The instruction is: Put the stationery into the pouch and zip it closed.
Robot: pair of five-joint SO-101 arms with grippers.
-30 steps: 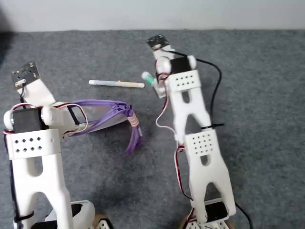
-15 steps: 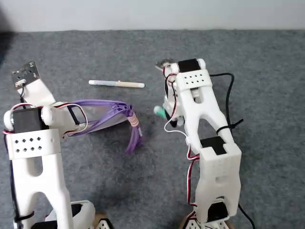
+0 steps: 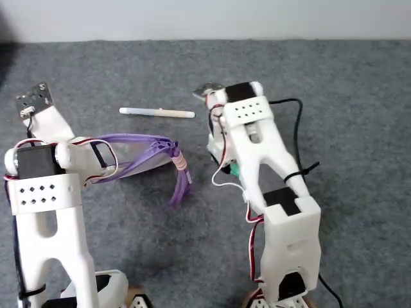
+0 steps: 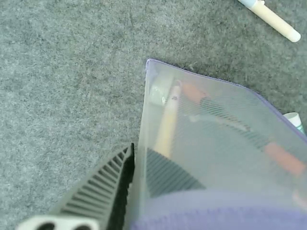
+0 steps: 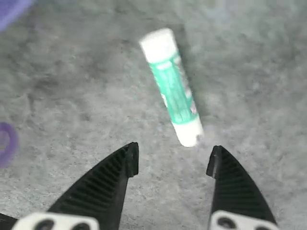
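My left gripper (image 4: 139, 167) is shut on one edge of the translucent purple-trimmed pouch (image 4: 216, 148), which holds several pens. In the high view the pouch (image 3: 138, 157) lies to the right of the left arm, with its strap (image 3: 182, 183) trailing toward the near side. A green-and-white tube (image 5: 172, 93) lies on the grey mat just beyond my right gripper (image 5: 173, 151), which is open and holds nothing. From above, the tube (image 3: 235, 170) peeks out under the right arm (image 3: 257, 135). A white pen (image 3: 157, 113) lies on the mat behind the pouch.
Grey carpet-like mat (image 3: 347, 96) covers the table up to a pale wall at the back. A black cable (image 3: 297, 138) loops off the right arm. A bit of purple strap (image 5: 7, 141) lies to one side of the right gripper.
The right arm swung back from the far side toward the near side, bringing the green tube along. The tube now lies free in front of its open fingers. The left arm stayed still.
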